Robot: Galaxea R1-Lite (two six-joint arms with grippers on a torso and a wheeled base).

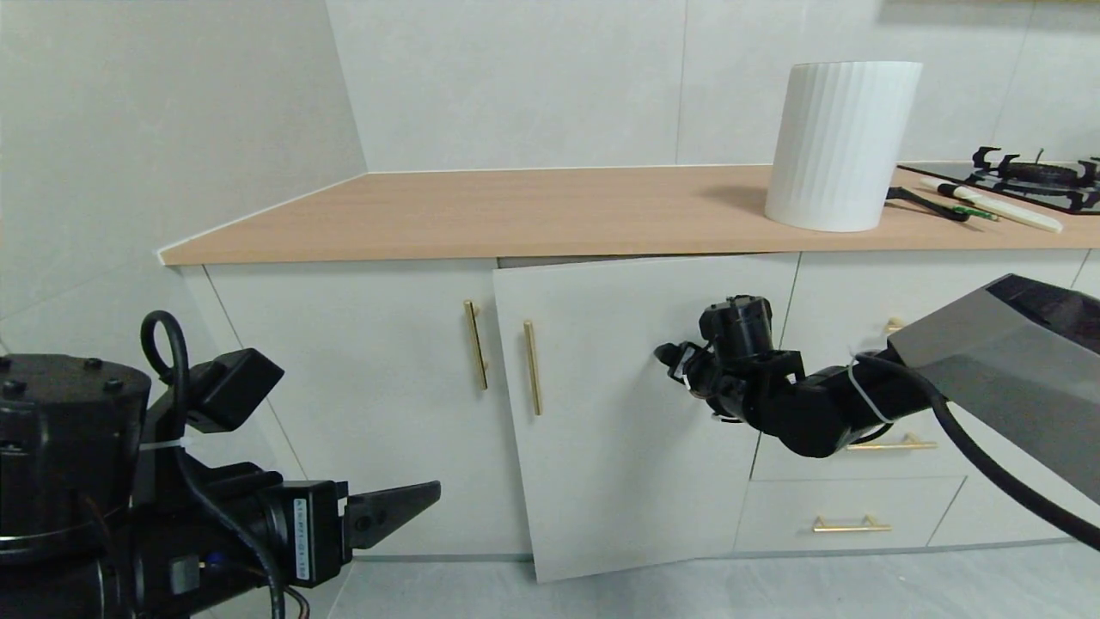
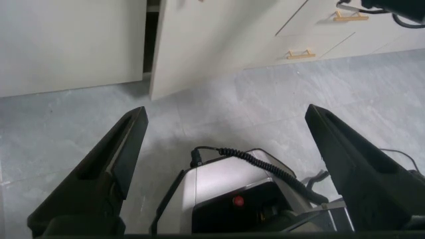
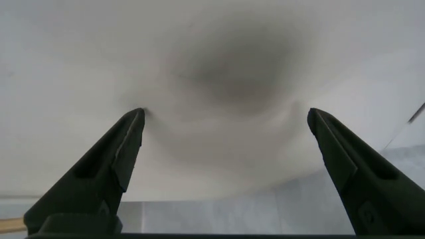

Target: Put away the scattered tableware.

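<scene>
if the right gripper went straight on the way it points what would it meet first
The face of the ajar cabinet door: the right gripper, open, points at it from close by; whether the tips touch is unclear.

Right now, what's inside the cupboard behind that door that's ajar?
Only a dark gap shows beside the ajar door; the door covers the cupboard's contents. The right gripper, open, is at the door's face.
</scene>
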